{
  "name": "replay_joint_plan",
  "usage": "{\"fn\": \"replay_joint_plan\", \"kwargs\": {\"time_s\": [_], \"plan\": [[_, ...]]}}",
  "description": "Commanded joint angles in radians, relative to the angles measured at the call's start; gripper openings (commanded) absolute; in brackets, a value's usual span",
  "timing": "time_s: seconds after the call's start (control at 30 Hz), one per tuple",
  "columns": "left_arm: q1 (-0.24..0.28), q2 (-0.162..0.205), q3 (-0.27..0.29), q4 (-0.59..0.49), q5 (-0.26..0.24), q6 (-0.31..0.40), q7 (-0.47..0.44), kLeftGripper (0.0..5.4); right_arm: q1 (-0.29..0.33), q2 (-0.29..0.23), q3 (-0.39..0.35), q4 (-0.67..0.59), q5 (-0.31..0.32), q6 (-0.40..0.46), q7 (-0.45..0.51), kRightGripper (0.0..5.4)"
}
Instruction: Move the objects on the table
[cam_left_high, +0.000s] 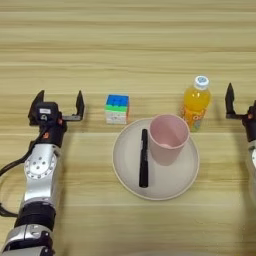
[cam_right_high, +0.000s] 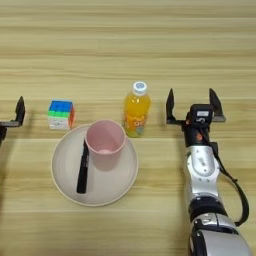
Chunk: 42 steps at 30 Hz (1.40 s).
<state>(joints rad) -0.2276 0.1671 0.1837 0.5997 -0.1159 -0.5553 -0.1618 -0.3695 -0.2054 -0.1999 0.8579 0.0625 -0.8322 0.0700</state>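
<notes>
An orange-juice bottle with a white cap stands upright just behind the right rim of a round beige plate. On that plate a pale pink cup stands upright. A multicoloured puzzle cube rests on the wooden table, left of the bottle and behind the plate's left rim. My left gripper is open, empty, a short way left of the cube. My right gripper is open and empty, right of the bottle, apart from it.
A slim black pen lies on the plate, left of the cup, pointing front to back. Both forearms reach in from the front corners of the table.
</notes>
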Motion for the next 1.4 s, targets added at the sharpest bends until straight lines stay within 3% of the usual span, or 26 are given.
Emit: {"fn": "replay_joint_plan", "kwargs": {"time_s": [0.03, 0.67, 0.9, 1.07, 1.23, 1.4], "plan": [[-0.002, 0.002, -0.002, -0.008, -0.002, -0.003, -0.005, 5.38, -0.014, -0.004, 0.007, -0.009, -0.012, 0.023, -0.008, 5.4], [-0.005, 0.003, -0.001, -0.004, -0.003, -0.004, -0.008, 5.38, -0.022, -0.008, 0.017, 0.002, -0.038, 0.06, -0.024, 5.4], [-0.007, -0.001, -0.004, -0.002, 0.001, -0.004, -0.004, 5.38, -0.025, -0.006, -0.006, -0.006, 0.016, 0.07, 0.009, 5.4], [-0.007, -0.002, -0.007, -0.003, 0.005, -0.003, -0.001, 5.38, -0.02, -0.013, -0.007, -0.025, 0.014, 0.066, 0.01, 5.4], [-0.005, -0.002, -0.008, -0.008, 0.005, -0.001, 0.0, 5.38, -0.013, -0.018, -0.008, -0.091, 0.016, 0.072, 0.005, 5.4], [-0.005, -0.003, -0.01, -0.01, 0.007, 0.001, 0.002, 5.38, 0.007, -0.013, 0.016, -0.245, 0.047, 0.107, 0.056, 5.4]]}}
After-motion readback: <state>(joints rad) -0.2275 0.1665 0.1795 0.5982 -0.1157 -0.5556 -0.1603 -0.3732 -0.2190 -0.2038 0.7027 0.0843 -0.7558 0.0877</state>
